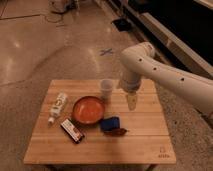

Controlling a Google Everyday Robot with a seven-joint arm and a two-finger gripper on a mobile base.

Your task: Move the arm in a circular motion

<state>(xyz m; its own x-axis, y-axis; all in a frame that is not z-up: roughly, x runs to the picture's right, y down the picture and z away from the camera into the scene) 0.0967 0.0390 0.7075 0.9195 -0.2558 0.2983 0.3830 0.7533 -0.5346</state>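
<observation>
The thick white arm [160, 70] with small dark dots reaches in from the right and bends down over the wooden table [145, 142]. Its pale yellowish gripper [131, 102] points down, hanging well above the table's right-middle part, to the right of a white cup [106, 89].
On the table: an orange bowl [88, 110], a white bottle lying at the left [58, 106], a dark snack bar [72, 131], a blue packet [110, 123] with a red item [118, 132] beside it. Shiny floor surrounds the table, with a blue cross mark [106, 51] behind.
</observation>
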